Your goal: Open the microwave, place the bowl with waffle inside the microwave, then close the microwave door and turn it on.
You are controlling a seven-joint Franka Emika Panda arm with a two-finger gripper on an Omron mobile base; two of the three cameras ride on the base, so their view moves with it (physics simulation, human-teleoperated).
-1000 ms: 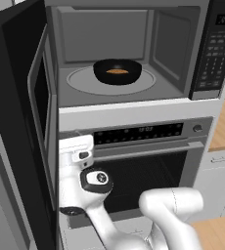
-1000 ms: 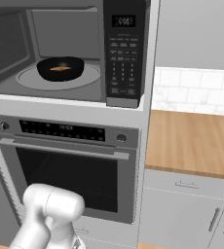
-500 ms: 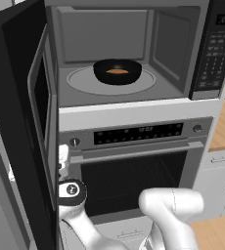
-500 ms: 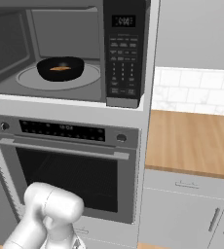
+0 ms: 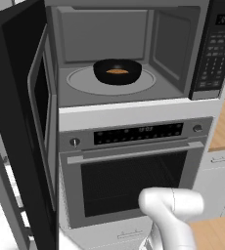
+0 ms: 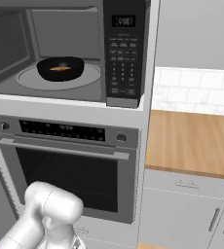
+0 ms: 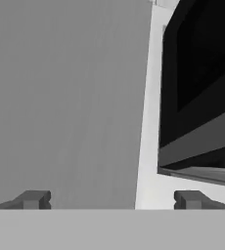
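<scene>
The large black built-in microwave [image 5: 134, 53] stands open above a steel-fronted oven [image 5: 134, 171] with a long horizontal handle. Its wide black microwave door [image 5: 21, 122], with a dark glass window and grey inner frame, is swung out to the left, edge-on in the left base view. Inside, the small shallow round black bowl [image 5: 117, 71] rests on the round grey turntable [image 5: 82, 80], toward its back and a little right of its middle in the left base view. The small flat orange-brown waffle [image 5: 117, 72] lies in the bowl's hollow. The dark keypad panel [image 6: 123, 53] with its small digital display sits at the microwave's right edge. A wooden countertop [image 6: 192, 141] runs to the right of the oven column, over grey cabinet fronts.

In the hand view the gripper [image 7: 109, 200] has its two dark fingertips [image 7: 33, 199] spread wide apart with nothing between them, facing a flat grey surface with a black panel at the right.
</scene>
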